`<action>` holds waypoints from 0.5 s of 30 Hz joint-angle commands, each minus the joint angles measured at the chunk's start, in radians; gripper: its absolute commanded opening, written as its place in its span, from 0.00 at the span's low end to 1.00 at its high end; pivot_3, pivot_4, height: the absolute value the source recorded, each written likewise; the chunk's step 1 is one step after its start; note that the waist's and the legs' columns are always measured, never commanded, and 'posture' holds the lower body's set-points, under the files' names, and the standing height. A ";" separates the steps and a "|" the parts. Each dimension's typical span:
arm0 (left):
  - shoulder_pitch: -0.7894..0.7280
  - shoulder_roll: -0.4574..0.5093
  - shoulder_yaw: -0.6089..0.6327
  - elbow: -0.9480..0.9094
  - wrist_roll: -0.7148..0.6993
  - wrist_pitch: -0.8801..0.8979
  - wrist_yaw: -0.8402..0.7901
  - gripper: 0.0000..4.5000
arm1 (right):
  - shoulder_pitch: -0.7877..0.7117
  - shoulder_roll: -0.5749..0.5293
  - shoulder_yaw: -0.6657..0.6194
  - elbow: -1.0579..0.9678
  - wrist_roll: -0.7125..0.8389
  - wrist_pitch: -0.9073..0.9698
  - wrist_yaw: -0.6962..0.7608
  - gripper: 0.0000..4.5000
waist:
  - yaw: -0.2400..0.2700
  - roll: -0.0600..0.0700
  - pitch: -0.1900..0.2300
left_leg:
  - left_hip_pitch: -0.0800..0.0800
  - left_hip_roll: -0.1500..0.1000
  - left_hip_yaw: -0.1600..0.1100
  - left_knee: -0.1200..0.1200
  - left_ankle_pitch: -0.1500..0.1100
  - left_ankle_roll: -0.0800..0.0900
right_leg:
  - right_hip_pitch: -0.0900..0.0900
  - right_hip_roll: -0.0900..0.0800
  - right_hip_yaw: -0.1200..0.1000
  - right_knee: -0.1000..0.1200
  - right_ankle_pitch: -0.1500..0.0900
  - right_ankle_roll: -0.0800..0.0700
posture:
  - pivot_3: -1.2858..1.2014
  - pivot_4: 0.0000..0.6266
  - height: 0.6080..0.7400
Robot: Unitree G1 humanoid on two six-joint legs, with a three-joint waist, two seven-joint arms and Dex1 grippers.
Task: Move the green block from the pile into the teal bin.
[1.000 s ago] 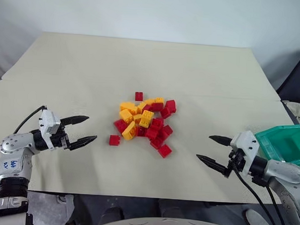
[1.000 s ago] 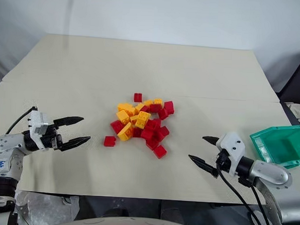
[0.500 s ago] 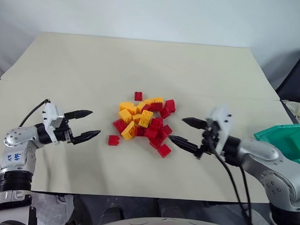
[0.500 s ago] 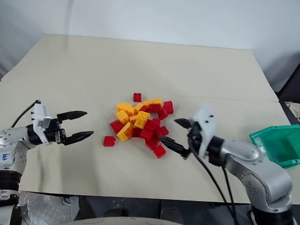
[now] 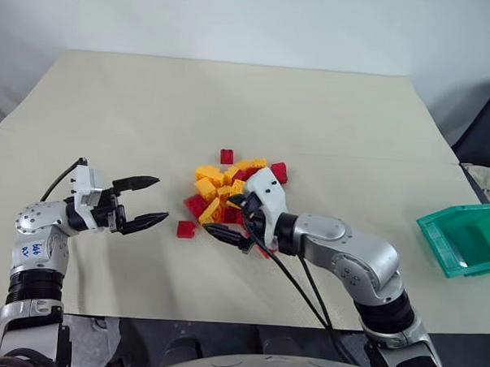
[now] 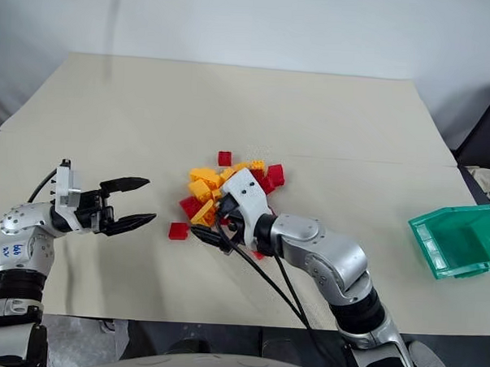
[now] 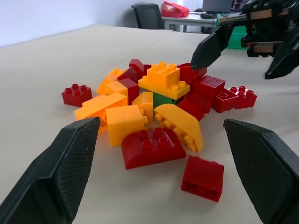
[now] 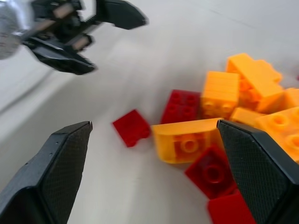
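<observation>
Since a second ago we see our right gripper (image 5: 229,219) swing from beside the teal bin across the table to the near side of the pile, while our left gripper (image 5: 145,202) has barely shifted. The right gripper's two black fingers stand wide apart and hold nothing; one fingertip (image 5: 220,231) hangs low just before the heap, the other sits over its near bricks.

Directly ahead of those fingers lies the pile of small red and orange-yellow studded plastic bricks (image 5: 232,191), with a lone red brick (image 5: 186,228) just off its edge, between the two grippers. Seen along our left gripper, the small green studded plastic block (image 7: 163,99) is almost buried in the middle of the heap, only a sliver showing under an orange-yellow brick (image 7: 163,79) stacked on top.

Our left gripper faces the pile from the other side, fingers also wide and empty, a little apart from the lone red brick.

Well away to the right of the right arm, the teal rectangular plastic bin (image 5: 464,239) with sloped walls sits at the beige table's (image 5: 232,102) edge.
</observation>
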 commanded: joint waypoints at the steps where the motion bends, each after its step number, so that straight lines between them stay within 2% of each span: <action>1: 0.001 0.006 0.024 -0.015 -0.018 0.001 0.009 1.00 | -0.012 -0.014 -0.025 -0.026 -0.011 -0.023 0.025 0.96 | 0.000 0.000 0.000 | 0.000 0.000 0.000 0.000 0.000 0.000 | 0.000 0.000 0.000 0.000 0.000 0.000 | 0.52 0.24 1.00; 15: 0.007 -0.004 0.025 -0.018 -0.023 0.003 0.018 1.00 | -0.068 -0.063 -0.025 -0.062 -0.015 -0.012 0.102 0.96 | -0.003 0.000 0.000 | 0.001 0.000 0.000 0.000 0.000 0.000 | 0.000 0.001 -0.001 0.001 0.000 0.000 | 0.52 0.24 1.00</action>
